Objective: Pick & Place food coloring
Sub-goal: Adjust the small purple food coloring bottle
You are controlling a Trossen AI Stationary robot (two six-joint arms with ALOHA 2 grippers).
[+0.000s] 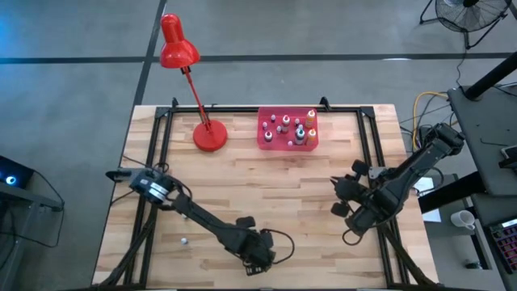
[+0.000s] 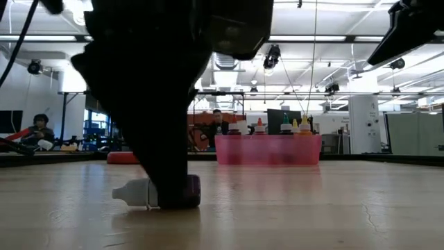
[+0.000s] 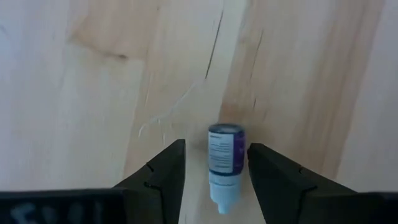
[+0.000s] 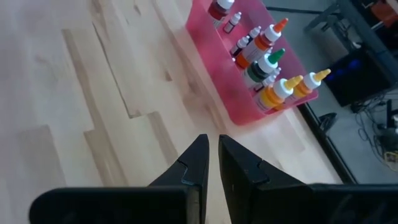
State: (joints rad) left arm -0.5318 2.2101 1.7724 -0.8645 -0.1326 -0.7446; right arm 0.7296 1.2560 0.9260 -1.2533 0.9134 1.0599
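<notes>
Two dark fingers of the left gripper (image 3: 216, 180) sit on either side of a small food coloring bottle (image 3: 224, 162), jaws parted with a bit of gap each side, so they straddle it without squeezing. The bottle lies flat on the wooden surface (image 1: 266, 186), white body with a purple label and a whitish pointed cap aimed back toward the wrist. From the low view the bottle (image 2: 156, 192) rests on the planks right under the big dark gripper.

Over on the right side, the right gripper (image 4: 211, 165) has its jaws closed on nothing, hovering above bare wood.

Further out, the pink tray (image 1: 263, 137) sits at the far edge, translucent plastic, holding upright dropper bottles (image 4: 264, 65) with orange, green and yellow pointed caps. Just beside it is a red desk lamp (image 1: 187, 81) with a round base.
</notes>
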